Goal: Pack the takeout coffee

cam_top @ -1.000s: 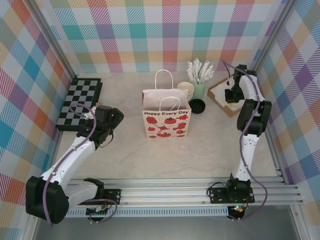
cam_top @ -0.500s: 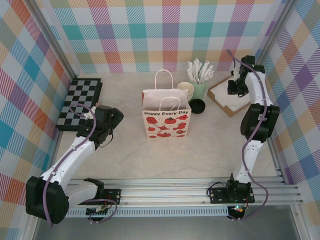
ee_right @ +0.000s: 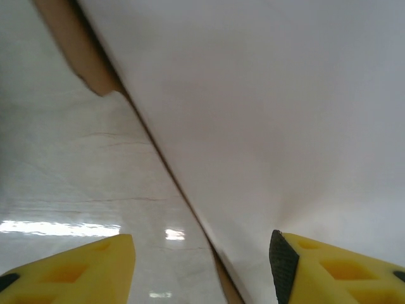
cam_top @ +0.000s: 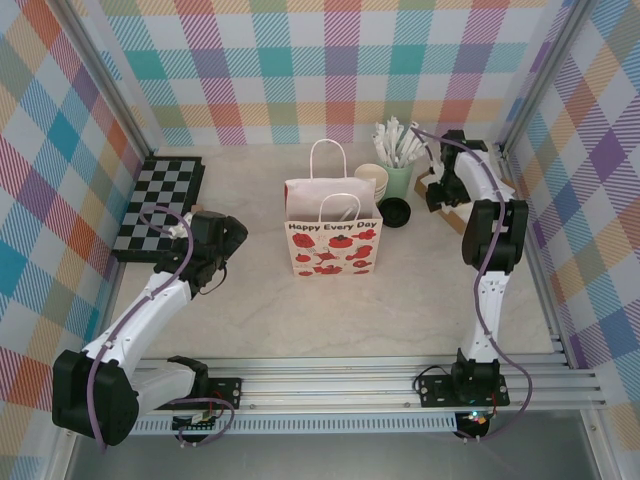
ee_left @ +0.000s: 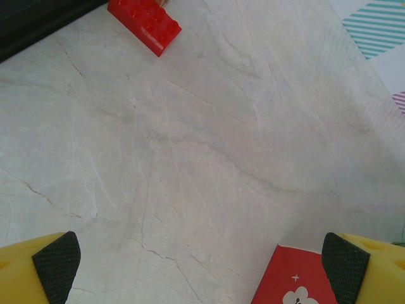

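Where coffee stands: takeout coffee (cam_top: 394,211) just right of bag (cam_top: 332,235)
Left fingers (ee_left: 54,259): spread, empty
Right fingers (ee_right: 329,266): parted over carrier (ee_right: 266,114)

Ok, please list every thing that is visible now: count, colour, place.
paper bag: one, white with red print, centre of table
takeout coffee: one, black lid, right of bag
cream cups: one stack, behind the coffee
stirrer holder: one, pale green, beside the cups
cardboard carrier: one, brown, far right
chessboard: one, black and grey, far left
brick: one, red, on table
left fingers: two, yellow, apart, above table
right fingers: two, yellow, apart, over carrier
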`<state>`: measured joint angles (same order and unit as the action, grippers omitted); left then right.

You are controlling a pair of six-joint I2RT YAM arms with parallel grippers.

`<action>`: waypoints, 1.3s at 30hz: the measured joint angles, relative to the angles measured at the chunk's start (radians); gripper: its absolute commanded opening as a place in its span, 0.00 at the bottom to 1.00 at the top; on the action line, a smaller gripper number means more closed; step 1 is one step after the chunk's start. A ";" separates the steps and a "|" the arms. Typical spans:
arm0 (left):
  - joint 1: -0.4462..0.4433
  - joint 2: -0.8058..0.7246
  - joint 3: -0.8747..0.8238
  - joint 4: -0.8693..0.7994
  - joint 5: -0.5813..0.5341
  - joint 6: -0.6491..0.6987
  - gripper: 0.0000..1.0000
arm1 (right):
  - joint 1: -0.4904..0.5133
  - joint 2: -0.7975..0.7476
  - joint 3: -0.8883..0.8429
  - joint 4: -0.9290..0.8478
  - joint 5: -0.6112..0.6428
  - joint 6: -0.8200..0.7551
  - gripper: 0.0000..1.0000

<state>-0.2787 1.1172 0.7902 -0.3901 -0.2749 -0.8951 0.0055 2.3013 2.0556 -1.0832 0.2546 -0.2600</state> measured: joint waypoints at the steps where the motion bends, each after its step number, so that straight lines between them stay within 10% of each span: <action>1: 0.000 0.000 0.000 0.000 0.000 0.000 1.00 | 0.000 0.000 0.000 0.000 0.018 -0.003 0.57; 23: 0.000 -0.022 0.000 -0.003 -0.015 0.003 1.00 | -0.004 0.037 0.030 -0.011 0.082 -0.011 0.42; 39: 0.000 -0.023 0.000 -0.003 -0.016 0.003 1.00 | -0.004 0.043 0.060 -0.006 0.151 -0.011 0.05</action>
<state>-0.2787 1.0946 0.7902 -0.3935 -0.2905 -0.8921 0.0017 2.3444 2.1159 -1.0897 0.4053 -0.2710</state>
